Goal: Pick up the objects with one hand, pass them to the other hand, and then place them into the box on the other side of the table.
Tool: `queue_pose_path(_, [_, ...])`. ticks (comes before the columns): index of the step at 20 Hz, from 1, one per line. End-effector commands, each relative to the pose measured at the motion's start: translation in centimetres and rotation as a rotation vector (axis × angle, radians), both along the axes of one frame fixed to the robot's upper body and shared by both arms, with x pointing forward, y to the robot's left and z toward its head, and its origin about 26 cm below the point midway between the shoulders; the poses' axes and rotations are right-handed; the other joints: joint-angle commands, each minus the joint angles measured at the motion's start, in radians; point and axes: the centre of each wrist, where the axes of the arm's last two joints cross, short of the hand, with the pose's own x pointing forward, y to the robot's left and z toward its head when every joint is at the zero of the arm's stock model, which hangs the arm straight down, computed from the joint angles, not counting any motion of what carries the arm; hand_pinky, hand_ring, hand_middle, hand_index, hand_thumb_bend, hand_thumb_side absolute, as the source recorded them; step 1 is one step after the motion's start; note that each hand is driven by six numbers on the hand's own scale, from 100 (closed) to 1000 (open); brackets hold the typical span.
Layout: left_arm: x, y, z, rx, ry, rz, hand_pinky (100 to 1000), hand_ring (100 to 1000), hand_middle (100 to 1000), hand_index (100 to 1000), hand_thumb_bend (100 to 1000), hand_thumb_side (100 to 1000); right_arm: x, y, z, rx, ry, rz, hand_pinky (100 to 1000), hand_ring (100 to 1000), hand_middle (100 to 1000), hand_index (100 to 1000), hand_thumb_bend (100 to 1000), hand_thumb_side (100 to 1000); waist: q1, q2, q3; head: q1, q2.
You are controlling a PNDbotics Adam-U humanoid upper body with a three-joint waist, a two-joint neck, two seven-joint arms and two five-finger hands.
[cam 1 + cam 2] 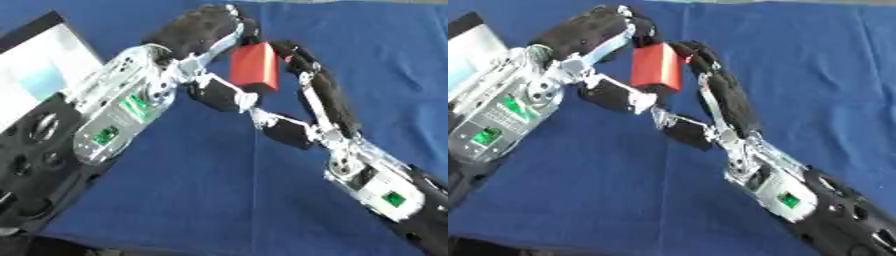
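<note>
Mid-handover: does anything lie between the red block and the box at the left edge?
Nothing loose does. The red rectangular block is held between the left hand and right hand; only the left arm spans the blue cloth toward the white-lined box.

Head stereo pair, looking steeply down, close.
Both eyes share the blue tabletop [201,190] and both arms; the right eye view sits slightly rightward.

A red block [255,66] is held above the blue tabletop [201,190] between the left robot hand [206,37] and the right robot hand [302,75], with fingers of both curled against it.
</note>
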Motion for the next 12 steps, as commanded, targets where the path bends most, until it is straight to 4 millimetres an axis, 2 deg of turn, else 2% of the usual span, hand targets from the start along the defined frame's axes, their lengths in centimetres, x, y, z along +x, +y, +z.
queue_pose_path(1, [1.1,1.9,0.6,0.019,-0.022,0.060,799,661,522,361,143,100,-0.2,-0.5,1.0,0.015,-0.060,-0.030,770,986,877,926,150,520,0.002,-0.034,-0.001,0.006,0.008])
queue_pose_path(12, [1.3,2.8,0.3,0.032,-0.033,0.077,788,660,520,359,183,100,-0.6,-0.7,0.0,-0.001,-0.070,-0.058,779,988,883,942,166,462,-0.002,-0.043,-0.008,0.025,0.011])
